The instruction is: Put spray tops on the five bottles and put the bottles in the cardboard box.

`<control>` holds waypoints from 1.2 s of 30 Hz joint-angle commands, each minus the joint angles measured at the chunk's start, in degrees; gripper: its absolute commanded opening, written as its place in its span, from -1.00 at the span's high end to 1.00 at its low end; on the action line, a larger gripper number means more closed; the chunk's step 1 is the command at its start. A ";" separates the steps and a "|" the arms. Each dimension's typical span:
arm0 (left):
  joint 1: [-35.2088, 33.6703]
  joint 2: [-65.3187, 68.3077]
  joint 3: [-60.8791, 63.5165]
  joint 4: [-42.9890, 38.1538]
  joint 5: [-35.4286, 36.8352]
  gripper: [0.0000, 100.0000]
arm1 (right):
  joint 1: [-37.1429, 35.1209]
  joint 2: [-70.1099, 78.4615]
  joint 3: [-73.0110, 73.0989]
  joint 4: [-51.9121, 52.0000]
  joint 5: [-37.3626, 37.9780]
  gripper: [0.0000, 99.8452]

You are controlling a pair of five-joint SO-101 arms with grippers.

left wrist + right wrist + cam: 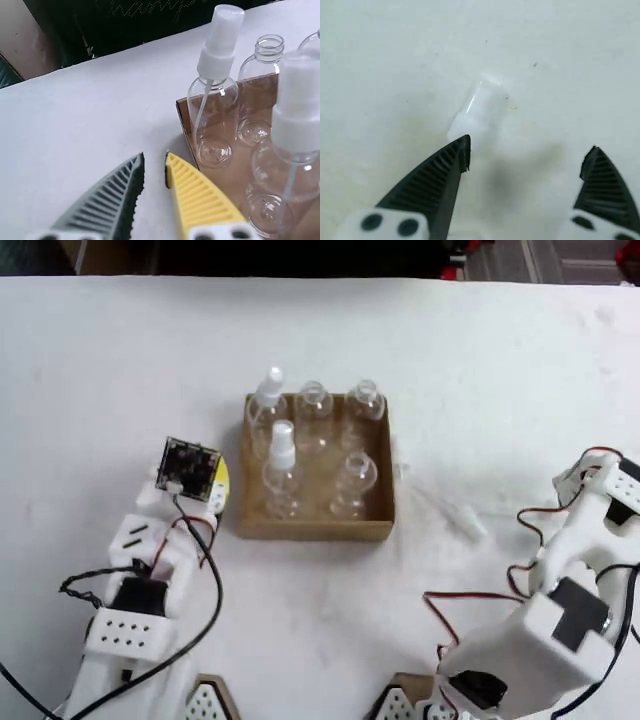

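A loose top [479, 112] lies on the table [380, 60] just ahead of the right gripper [529, 145]. It is nearer one fingertip than the other, and the jaws stand wide apart with nothing between them. The top is blurred, so its nozzle and tube cannot be made out. From above it is only a faint pale shape right of the box [315, 530]. The left gripper [155, 159] sits low over the table just beside the box's left wall, not touching it. A narrow gap separates its grey and yellow tips, and it holds nothing. From above, the wrist board [190, 468] covers most of its fingers. All five bottles stand upright in the box. On the left are the back capped bottle [270, 405] and the front capped bottle [282, 465]. The bare bottles [313, 405] [365, 402] [353, 480] fill the rest. In the left wrist view the front capped bottle is blurred and cut off at the edge.
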 commanded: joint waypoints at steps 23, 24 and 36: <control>0.57 0.31 0.00 -0.97 -0.44 0.86 | -0.13 17.01 -18.81 -1.54 -1.32 0.56; 0.57 0.31 0.00 -0.97 -0.44 0.86 | -0.04 17.01 -18.81 -1.45 -1.32 0.56; 0.57 0.31 0.00 -0.97 -0.44 0.86 | 0.48 16.22 -20.48 2.51 -0.79 0.95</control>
